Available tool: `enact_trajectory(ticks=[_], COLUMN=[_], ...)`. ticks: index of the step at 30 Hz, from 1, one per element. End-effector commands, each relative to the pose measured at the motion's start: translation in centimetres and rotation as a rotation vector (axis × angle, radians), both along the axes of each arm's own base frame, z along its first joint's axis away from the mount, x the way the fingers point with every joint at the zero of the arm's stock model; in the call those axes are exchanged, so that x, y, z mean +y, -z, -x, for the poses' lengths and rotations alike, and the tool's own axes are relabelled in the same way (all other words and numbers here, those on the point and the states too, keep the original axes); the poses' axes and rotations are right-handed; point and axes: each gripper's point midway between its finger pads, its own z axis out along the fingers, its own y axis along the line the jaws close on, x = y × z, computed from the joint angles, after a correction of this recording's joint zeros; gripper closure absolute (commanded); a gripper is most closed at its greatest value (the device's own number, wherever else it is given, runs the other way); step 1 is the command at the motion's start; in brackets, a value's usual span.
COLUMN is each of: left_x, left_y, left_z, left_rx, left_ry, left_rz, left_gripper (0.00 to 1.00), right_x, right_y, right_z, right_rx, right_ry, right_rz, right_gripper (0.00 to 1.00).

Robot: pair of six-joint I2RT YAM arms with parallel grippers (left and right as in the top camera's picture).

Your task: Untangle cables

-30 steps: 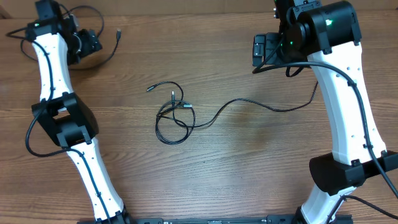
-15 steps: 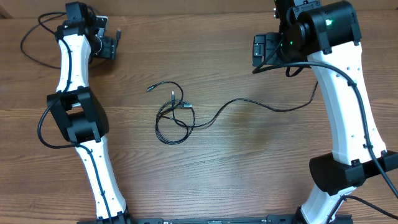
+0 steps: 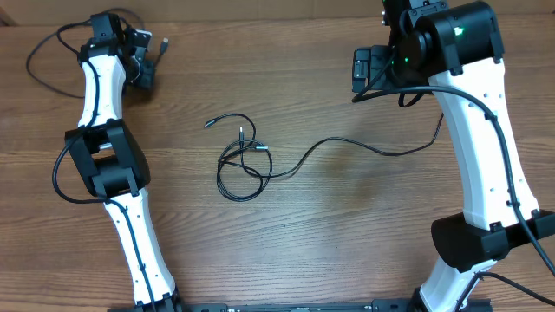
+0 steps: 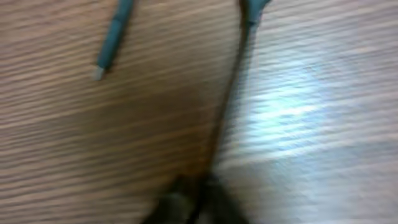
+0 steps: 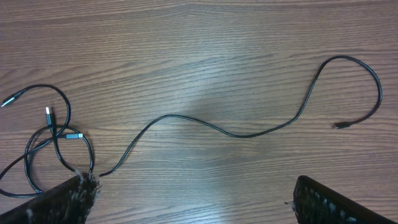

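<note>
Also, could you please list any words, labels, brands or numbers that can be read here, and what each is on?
None can be read. The cables, the wooden table, the left arm and the right arm show no print. The left wrist view is too blurred to tell.

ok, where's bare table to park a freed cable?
Free: the wide strip below the tangle, between the left arm and right arm; also the top middle above the tangle. Crowded: the centre, where the long strand runs right, and the top-left corner around the left arm.
</note>
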Motion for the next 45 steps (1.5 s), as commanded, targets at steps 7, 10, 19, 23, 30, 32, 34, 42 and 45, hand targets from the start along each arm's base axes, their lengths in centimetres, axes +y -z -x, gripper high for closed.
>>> enact_trajectory(ticks=[7, 10, 19, 23, 30, 32, 34, 42, 45], left_x=[11.0, 12.2, 7.9, 7.3, 2.6, -2.1, -5.4, -10.3, -12.1], left_y=[-0.2, -4.0, -6.6, -6.0, -6.2, -9.1, -11.8, -20.9, -24.9], left_z=[1.8, 0.7, -1.5, -0.7, 1.3, 1.3, 1.5, 6.4, 9.3], left_rx=[-0.014, -0.141, -0.214, -0.168, -0.029, -0.021, -0.025, -0.001, -0.014], left_ry=[-0.432, -0.593, -0.598, -0.595, -0.545, -0.353, -0.226, -0.303, -0.306], left_rz=[-0.245, -0.183, 0.155, 0.177, 0.45, 0.664, 0.799, 0.584, 0.54], left_gripper=[0.96, 0.96, 0.06, 0.02, 0.08, 0.02, 0.02, 0.01, 0.01], right_x=[-0.2, -0.2, -0.2, -0.2, -0.2, -0.2, -0.2, -0.2, -0.2], right_y=[-1.0, -1.0, -1.0, -1.0, -1.0, -1.0, -1.0, -1.0, -1.0], right_z=[0.4, 0.4, 0.4, 0.4, 0.4, 0.4, 0.4, 0.4, 0.4], right_rx=[-0.029, -0.029, -0.029, -0.029, -0.029, -0.029, -0.029, -0.029, -0.029], right_ry=[-0.003, -0.003, -0.003, -0.003, -0.003, -0.003, -0.003, -0.003, -0.003], right_rz=[0.003, 0.003, 0.003, 0.003, 0.003, 0.003, 0.003, 0.003, 0.003], right_gripper=[0.0, 0.0, 0.0, 0.0, 0.0, 0.0, 0.0, 0.0, 0.0])
